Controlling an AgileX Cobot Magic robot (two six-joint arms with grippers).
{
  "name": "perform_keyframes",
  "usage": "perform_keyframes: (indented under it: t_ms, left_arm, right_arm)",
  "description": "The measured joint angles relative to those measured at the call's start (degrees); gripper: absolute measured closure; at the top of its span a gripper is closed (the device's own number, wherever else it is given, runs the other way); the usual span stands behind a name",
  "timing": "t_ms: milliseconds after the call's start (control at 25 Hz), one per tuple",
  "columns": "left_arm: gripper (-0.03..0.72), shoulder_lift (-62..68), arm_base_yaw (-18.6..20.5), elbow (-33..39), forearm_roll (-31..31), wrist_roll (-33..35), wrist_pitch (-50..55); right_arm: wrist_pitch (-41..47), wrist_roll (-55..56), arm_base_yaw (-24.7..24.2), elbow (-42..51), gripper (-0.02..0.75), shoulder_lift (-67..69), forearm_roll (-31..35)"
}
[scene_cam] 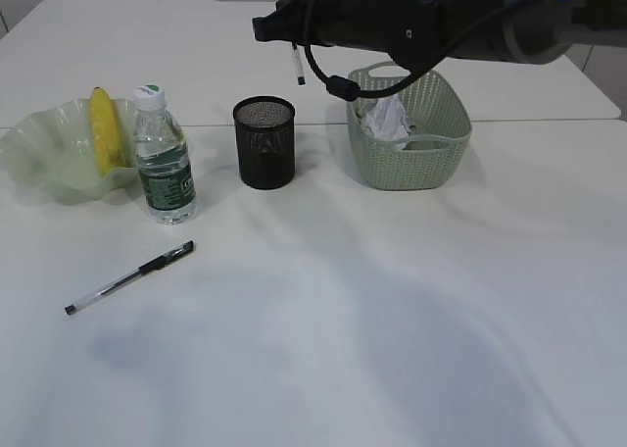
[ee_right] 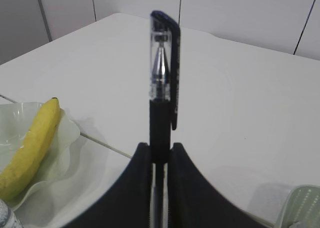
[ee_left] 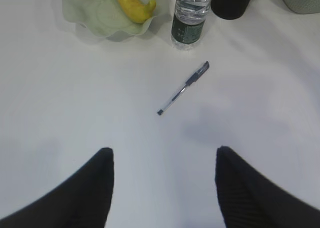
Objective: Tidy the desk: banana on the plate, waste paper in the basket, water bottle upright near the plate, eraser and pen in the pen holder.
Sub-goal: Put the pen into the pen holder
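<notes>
Right gripper (ee_right: 159, 155) clamped on capped pen (ee_right: 162, 78), left gripper (ee_left: 165, 160) spread wide above second pen (ee_left: 183, 88), bottle (scene_cam: 163, 156) beside plate (scene_cam: 39, 158)

Two pens: one lying on the worktop (scene_cam: 392, 369) at (scene_cam: 129, 277), one clamped in a gripper (ee_right: 159, 155) at (ee_right: 163, 83). One banana (scene_cam: 106, 125), resting in the one glass plate (scene_cam: 39, 148). One water bottle (scene_cam: 163, 156). One black mesh pen holder (scene_cam: 264, 141). One green basket (scene_cam: 411, 153), holding one crumpled ball of paper (scene_cam: 388, 120). Two grippers, the other at (ee_left: 165, 183).
</notes>
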Motion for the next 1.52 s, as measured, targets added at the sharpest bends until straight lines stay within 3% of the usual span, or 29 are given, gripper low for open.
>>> perform_keyframes:
  t_ms: [280, 920, 1520]
  left_arm:
    - [0.235, 0.0, 0.0, 0.0, 0.0, 0.0, 0.0]
    - [0.235, 0.0, 0.0, 0.0, 0.0, 0.0, -0.3]
    - [0.235, 0.0, 0.0, 0.0, 0.0, 0.0, -1.18]
  right_arm:
    - [0.81, 0.0, 0.0, 0.0, 0.699, 0.05, -0.21]
    - [-15.25, 2.22, 0.0, 0.0, 0.699, 7.53, -3.94]
    - [-18.76, 2.47, -1.09, 0.0, 0.699, 11.19, -4.44]
